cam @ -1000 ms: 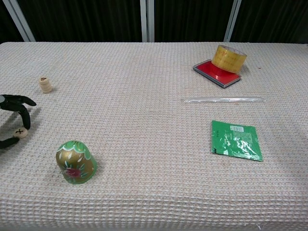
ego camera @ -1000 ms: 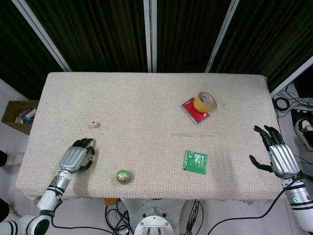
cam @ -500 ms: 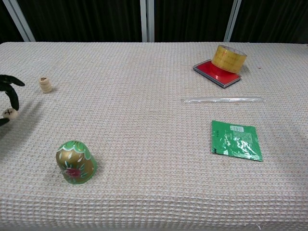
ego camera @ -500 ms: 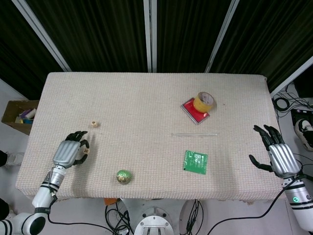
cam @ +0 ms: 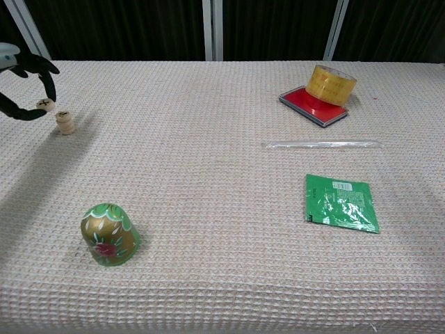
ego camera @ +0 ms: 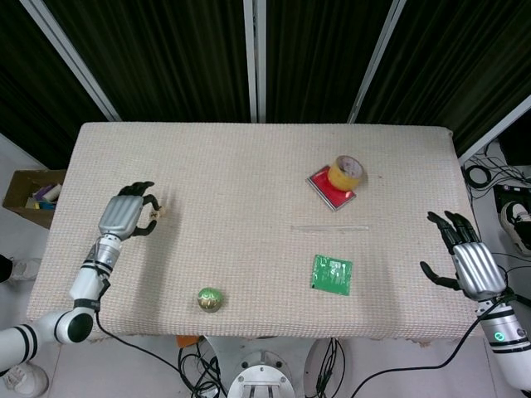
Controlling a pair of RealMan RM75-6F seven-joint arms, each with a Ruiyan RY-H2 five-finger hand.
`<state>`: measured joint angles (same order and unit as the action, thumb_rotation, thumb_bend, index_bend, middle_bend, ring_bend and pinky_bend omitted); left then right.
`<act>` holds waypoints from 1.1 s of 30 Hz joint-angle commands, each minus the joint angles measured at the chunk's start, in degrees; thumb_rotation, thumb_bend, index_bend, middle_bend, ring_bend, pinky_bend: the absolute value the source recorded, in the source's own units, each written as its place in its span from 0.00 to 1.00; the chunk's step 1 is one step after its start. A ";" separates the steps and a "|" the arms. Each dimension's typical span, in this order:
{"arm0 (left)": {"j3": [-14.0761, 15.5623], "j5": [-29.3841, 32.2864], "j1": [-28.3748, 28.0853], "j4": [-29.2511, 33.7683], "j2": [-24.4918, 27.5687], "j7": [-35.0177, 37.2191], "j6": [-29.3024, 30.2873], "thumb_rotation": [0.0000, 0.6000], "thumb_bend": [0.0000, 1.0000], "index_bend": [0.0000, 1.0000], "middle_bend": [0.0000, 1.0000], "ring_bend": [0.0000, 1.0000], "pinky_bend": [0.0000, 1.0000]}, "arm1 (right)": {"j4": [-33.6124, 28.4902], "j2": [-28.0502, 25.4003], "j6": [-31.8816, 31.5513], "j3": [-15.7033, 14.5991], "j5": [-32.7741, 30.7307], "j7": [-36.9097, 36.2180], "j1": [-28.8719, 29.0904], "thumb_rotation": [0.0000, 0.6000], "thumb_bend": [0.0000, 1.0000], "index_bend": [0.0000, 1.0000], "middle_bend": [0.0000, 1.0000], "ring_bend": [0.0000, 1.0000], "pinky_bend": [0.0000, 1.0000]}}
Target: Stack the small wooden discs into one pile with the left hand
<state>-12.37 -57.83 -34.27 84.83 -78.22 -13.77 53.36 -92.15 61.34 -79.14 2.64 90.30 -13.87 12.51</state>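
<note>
In the chest view the left hand (cam: 26, 83) is cut off at the frame's left edge, so only its dark fingertips (cam: 50, 78) and a bit of pale shell show; the right hand (ego camera: 470, 264) appears only in the head view, at the table's right edge, fingers spread and holding nothing. From above, what the left hand (ego camera: 126, 214) carries shows between its thumb and a fingertip, and the disc pile beside it is little more than a pale speck. The chest view is clearer: a small wooden disc (cam: 45, 104), light tan and round with a dark mark on its top face that is too small to read, is pinched between the left thumb and a fingertip, raised just above and left of the pile of discs (cam: 66, 122). That pile is a short pale wooden stack, also marked dark on top, standing on the woven table cloth (cam: 208, 181) near the left edge. How many discs the pile holds cannot be told. The held disc and the pile look close but apart.
</note>
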 commanded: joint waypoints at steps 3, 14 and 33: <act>-1.36 5.98 -3.85 -5.22 -3.61 -3.21 -3.60 1.00 0.39 0.48 0.11 0.08 0.14 | -0.02 -0.10 0.12 -0.03 -0.48 0.06 -0.17 1.00 0.26 0.00 0.17 0.00 0.00; -0.72 10.55 -5.60 -7.54 -4.46 -4.46 -5.03 1.00 0.38 0.47 0.11 0.08 0.14 | 0.31 0.01 0.30 -0.05 -0.83 -0.15 -0.29 1.00 0.26 0.00 0.17 0.00 0.00; 0.52 13.10 -7.16 -8.34 -4.86 -5.88 -4.54 1.00 0.38 0.44 0.11 0.08 0.14 | 1.10 0.16 0.09 -0.04 -1.11 -1.13 -0.63 1.00 0.26 0.00 0.17 0.00 0.00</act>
<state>-11.86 -44.74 -41.41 76.51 -83.07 -19.64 48.80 -91.04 61.50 -79.05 2.60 89.19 -15.01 11.88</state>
